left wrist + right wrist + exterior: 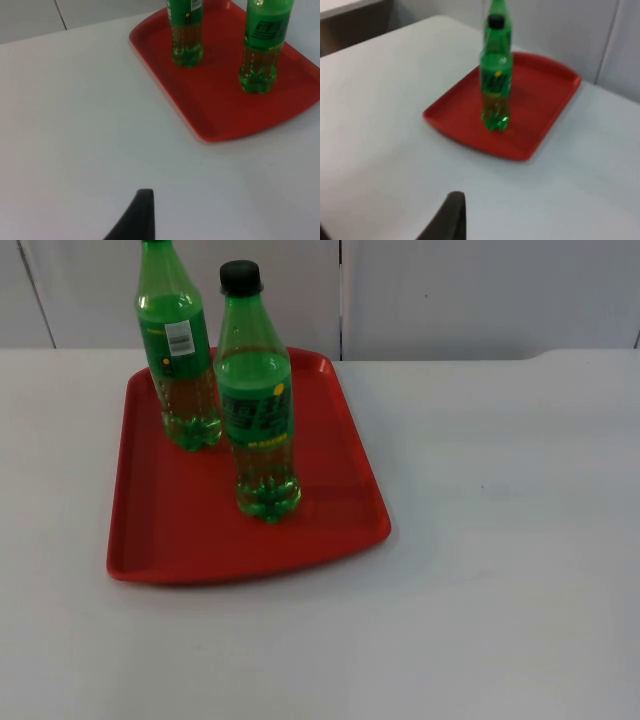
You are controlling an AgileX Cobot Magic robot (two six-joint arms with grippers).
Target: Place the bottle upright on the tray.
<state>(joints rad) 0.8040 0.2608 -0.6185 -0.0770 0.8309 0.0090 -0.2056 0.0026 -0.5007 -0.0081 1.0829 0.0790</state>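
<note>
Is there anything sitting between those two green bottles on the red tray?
No. Between the near bottle and the far bottle lies bare red tray, seen best in the left wrist view.

We logged a white table top [500, 590], plain and matte, with a few faint specks on it. At its far edge it met a grey partition wall [480, 290]. The wall stood in panels, with a dark vertical seam [340, 300] between two.

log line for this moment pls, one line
tray: red, on white table | front bottle: upright on tray, black cap | rear bottle: upright on tray | grippers: both off the tray
</note>
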